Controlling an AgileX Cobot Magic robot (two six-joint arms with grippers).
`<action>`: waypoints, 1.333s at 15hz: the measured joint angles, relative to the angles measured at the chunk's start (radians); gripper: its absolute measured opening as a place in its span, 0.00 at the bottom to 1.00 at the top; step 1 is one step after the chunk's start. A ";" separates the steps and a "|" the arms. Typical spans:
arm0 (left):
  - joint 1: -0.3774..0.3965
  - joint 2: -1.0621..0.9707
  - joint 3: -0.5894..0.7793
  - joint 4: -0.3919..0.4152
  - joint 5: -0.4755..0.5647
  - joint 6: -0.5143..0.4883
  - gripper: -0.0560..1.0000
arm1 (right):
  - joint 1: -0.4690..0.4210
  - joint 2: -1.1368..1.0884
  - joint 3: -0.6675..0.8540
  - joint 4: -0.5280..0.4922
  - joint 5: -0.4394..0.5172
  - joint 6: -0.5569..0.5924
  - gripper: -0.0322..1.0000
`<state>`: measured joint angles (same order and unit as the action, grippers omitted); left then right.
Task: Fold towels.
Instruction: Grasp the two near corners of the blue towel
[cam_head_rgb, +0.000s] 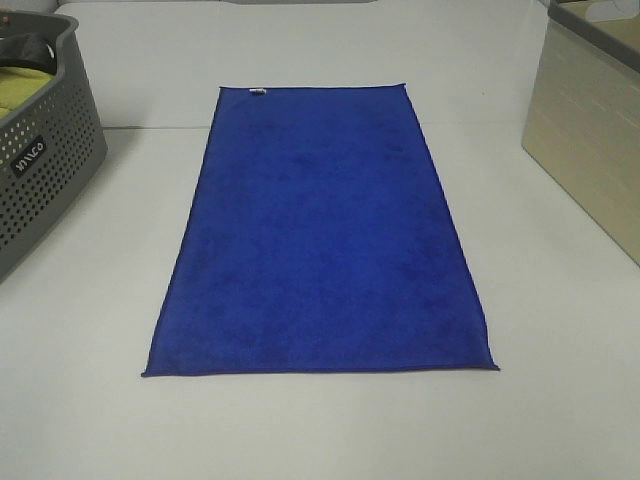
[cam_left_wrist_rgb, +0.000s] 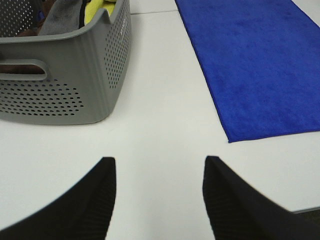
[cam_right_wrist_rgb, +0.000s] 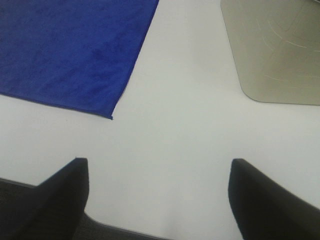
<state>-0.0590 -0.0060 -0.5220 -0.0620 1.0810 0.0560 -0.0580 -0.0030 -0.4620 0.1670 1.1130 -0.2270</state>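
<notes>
A royal-blue towel (cam_head_rgb: 320, 235) lies flat and unfolded in the middle of the white table (cam_head_rgb: 560, 380), long side running away from me, with a small white tag (cam_head_rgb: 258, 92) at its far left corner. It also shows in the left wrist view (cam_left_wrist_rgb: 255, 65) and the right wrist view (cam_right_wrist_rgb: 70, 50). My left gripper (cam_left_wrist_rgb: 157, 172) is open and empty above bare table near the towel's near left corner. My right gripper (cam_right_wrist_rgb: 157, 175) is open and empty above bare table near the near right corner. Neither gripper shows in the exterior high view.
A grey perforated basket (cam_head_rgb: 45, 160) stands at the left, holding a yellow-green cloth (cam_left_wrist_rgb: 97, 10) and a grey cloth (cam_left_wrist_rgb: 60, 20). A beige bin (cam_head_rgb: 590, 140) stands at the right; it also shows in the right wrist view (cam_right_wrist_rgb: 275, 50).
</notes>
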 joint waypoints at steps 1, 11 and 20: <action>0.000 0.000 0.000 0.000 0.000 0.000 0.54 | 0.000 0.000 0.000 0.000 0.000 0.000 0.76; 0.000 0.000 0.000 0.000 0.000 0.000 0.54 | 0.000 0.000 0.000 0.000 0.000 0.000 0.76; 0.000 0.000 0.000 0.000 0.000 0.000 0.54 | 0.000 0.000 0.000 0.000 0.000 0.000 0.76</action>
<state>-0.0590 -0.0060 -0.5220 -0.0620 1.0810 0.0560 -0.0580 -0.0030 -0.4620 0.1670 1.1130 -0.2270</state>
